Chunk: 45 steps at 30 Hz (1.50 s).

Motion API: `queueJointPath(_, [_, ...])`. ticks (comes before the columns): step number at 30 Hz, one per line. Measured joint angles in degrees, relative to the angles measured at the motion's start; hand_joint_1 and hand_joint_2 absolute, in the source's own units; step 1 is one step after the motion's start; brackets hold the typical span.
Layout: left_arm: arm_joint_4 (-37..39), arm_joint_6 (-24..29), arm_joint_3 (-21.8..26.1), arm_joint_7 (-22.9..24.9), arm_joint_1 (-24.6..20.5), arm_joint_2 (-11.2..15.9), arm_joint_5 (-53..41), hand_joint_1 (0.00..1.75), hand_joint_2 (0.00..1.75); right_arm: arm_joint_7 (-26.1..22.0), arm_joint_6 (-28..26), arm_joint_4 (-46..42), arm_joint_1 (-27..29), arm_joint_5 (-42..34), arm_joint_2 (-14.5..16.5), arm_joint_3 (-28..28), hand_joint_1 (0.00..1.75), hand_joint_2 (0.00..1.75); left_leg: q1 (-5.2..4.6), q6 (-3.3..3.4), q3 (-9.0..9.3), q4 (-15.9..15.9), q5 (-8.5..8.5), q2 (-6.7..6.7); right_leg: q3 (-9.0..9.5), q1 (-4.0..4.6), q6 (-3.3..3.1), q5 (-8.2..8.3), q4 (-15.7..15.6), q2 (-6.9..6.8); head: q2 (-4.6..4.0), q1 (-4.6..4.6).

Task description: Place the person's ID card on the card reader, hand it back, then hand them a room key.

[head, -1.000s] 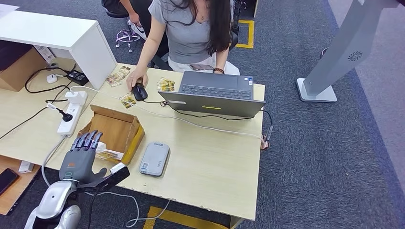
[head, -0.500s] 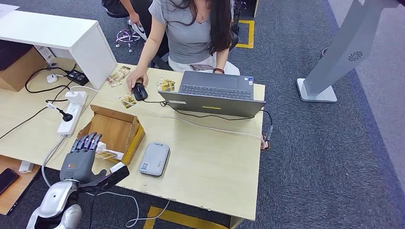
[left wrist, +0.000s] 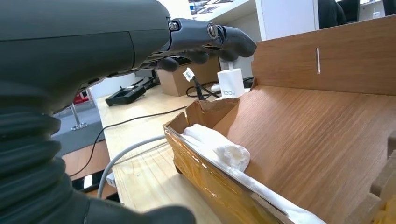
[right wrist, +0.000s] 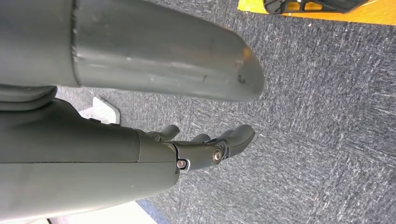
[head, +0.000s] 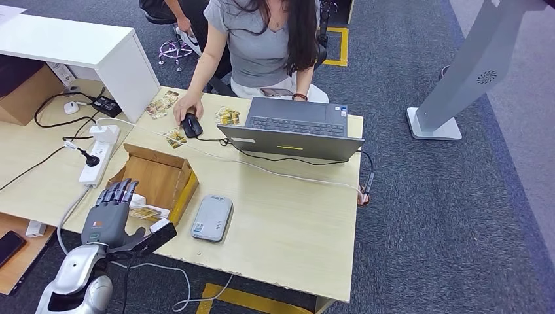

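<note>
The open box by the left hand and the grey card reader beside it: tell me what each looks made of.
The open box looks like brown corrugated cardboard: matte tan walls, a metal staple and glossy packing tape along its edge in the left wrist view. The card reader looks like moulded plastic: smooth light-grey shell, rounded corners, faint sheen; metal cannot be ruled out. The left hand hovers at the box.

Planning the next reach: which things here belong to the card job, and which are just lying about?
For the job:
- card reader, grey, near the desk's front edge
- cardboard box with cards inside
- left hand over the box's near edge
- person across the desk

Lying about:
- laptop
- mouse
- power strip
- loose cards
</note>
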Motion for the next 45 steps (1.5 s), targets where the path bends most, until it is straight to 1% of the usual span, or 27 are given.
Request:
queueJointPath(6, [0.00,-0.96,0.07,-1.25,-0.02,-0.03,1.01,1.75,1.75,-0.18,0.08,0.00,-0.11,0.80,0.02,-0.30,0.00,0.00,0.00,0.00,0.00,0.00,0.00,0.00,0.00,0.00,0.00,0.00,0.00,0.00,0.00,0.01])
queueJointPath(21, [-0.02,-2.51,0.37,-1.69,-1.15,-0.75,1.58,1.75,1.75,-0.23,0.10,0.00,-0.24,0.82,0.02,-0.47,0.00,0.00,0.00,0.00,0.00,0.00,0.00,0.01,0.00,0.00,0.00,0.00,0.00,0.01,0.00,0.01])
queueJointPath(27, [-0.54,-2.84,0.37,-2.16,-1.68,-1.33,3.12,1.75,1.75,-0.17,0.01,0.00,-0.30,0.82,0.02,-0.47,0.00,0.00,0.00,0.00,0.01,0.01,0.00,0.01,-0.01,0.00,0.00,0.00,0.00,0.01,0.00,0.01])
queueJointPath(32, [-4.27,-4.01,0.05,-3.60,-3.24,-3.20,5.05,1.75,1.75,-0.38,-0.75,0.23,-0.43,0.82,0.01,-0.45,0.00,0.00,0.00,0.00,0.01,0.03,0.00,0.00,-0.06,-0.01,0.01,0.02,-0.01,0.01,0.00,0.01])
queueJointPath(37, [-9.77,-6.69,-3.06,-3.16,-7.15,-5.03,6.28,1.75,1.75,-0.42,-2.67,2.05,-1.05,0.82,-0.35,-0.10,0.00,0.00,0.00,0.02,0.02,0.04,0.02,0.01,0.00,-0.01,0.00,0.05,-0.01,0.02,0.00,0.00])
queueJointPath(40, [-12.01,-7.28,-4.51,-2.83,-8.68,-5.57,6.52,1.75,1.75,-0.42,-3.08,3.06,-1.34,0.82,-0.60,-0.01,0.00,0.00,0.00,0.02,0.05,0.04,0.02,0.04,0.00,0.00,-0.01,0.05,-0.01,0.05,0.00,0.00])
queueJointPath(45, [-13.49,-7.31,-5.44,-2.65,-9.01,-5.90,6.84,1.75,1.75,-0.42,-3.21,4.01,-1.44,0.82,-0.93,-0.01,0.00,0.00,0.00,0.02,0.04,0.03,0.01,0.04,-0.02,0.00,-0.01,0.04,0.00,0.05,0.00,0.00])
